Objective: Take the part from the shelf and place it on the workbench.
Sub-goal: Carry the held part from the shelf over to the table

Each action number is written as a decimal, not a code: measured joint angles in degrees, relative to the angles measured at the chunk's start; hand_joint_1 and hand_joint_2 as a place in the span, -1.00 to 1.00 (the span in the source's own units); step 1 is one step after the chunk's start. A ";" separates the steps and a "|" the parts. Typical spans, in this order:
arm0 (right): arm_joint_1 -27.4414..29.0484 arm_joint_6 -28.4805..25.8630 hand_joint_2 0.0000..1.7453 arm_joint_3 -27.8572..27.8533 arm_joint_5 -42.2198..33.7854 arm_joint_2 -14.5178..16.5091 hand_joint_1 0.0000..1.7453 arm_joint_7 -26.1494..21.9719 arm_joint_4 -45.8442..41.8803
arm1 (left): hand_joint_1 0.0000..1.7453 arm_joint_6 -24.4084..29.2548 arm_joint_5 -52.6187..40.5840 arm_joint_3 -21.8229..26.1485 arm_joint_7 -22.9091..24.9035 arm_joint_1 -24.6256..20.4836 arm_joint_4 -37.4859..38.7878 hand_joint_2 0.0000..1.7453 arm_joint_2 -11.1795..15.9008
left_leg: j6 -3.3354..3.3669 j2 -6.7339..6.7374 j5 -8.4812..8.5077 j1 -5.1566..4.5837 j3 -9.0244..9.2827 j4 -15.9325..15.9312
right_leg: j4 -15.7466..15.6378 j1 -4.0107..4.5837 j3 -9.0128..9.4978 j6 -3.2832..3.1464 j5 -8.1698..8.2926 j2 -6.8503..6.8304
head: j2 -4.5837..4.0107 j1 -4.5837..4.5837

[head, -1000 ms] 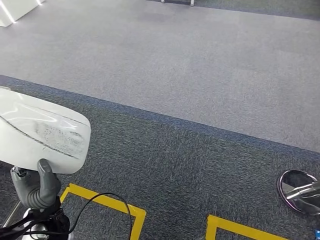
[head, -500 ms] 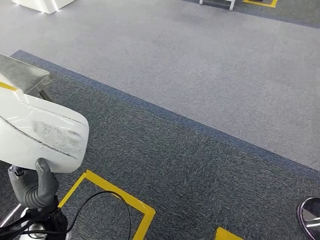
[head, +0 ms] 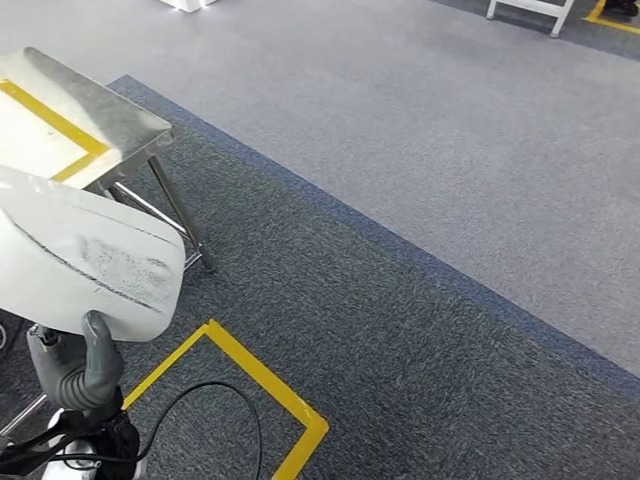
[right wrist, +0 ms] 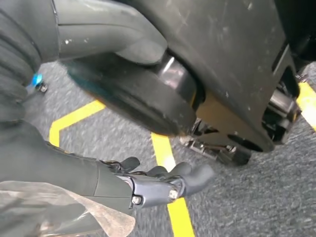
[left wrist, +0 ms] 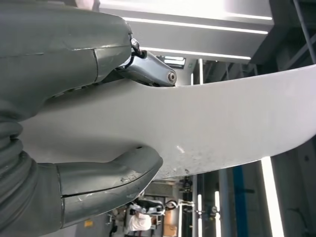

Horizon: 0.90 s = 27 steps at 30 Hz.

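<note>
The left hand (head: 75, 365) is gripping a large white curved plastic part (head: 83, 255) at the lower left of the head view. The grey thumb is pressing on the near edge of the part, and the part is sitting above the hand. A grey scuffed patch and a thin dark line are showing on the surface of the part. In the left wrist view the thumb and the darker fingers (left wrist: 152, 69) are clamping the white part (left wrist: 223, 123) from two sides.

No brand, label or writing is readable on the part or on anything else.

At the upper left of the head view, a metal worktop with a yellow tape line on its surface (head: 113, 125) is standing on thin metal legs. The part is being carried in front of it and is not touching it. Yellow tape lines (head: 256, 375) are marking the dark grey carpet floor (head: 415, 330) at the lower middle, and a black cable (head: 219, 390) is looping near the left hand.

In the right wrist view the right hand (right wrist: 149, 182) is hanging above the carpet, holding nothing, with its fingers lightly curved and apart.
</note>
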 joint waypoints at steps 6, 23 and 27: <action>0.23 -0.05 1.00 0.20 0.18 -0.03 -1.00 0.04 -0.02 | 1.00 0.12 -0.14 -0.04 0.35 -0.12 0.12 1.00 0.02 | -1.19 6.36 -6.88 -0.03 -7.03 14.75 | -0.45 0.34 0.66 -1.64 -0.19 -5.36 | -0.01 -0.79; -0.92 0.13 1.00 1.54 1.79 -0.09 -1.00 0.31 -0.04 | 1.00 -0.35 -0.20 -0.23 1.20 -0.94 0.98 1.00 -0.01 | 2.45 5.94 -0.19 -0.75 0.82 -0.68 | 14.30 0.93 -6.03 0.72 -7.00 -4.75 | -0.01 -0.25; -0.61 0.20 1.00 1.64 1.88 -0.09 -1.00 0.45 0.01 | 1.00 -0.47 -0.15 -0.25 1.22 -0.99 1.21 1.00 -0.01 | 1.87 2.74 -0.38 -0.65 0.88 -0.29 | 1.78 0.41 -1.29 0.52 0.34 -0.93 | -0.01 -0.23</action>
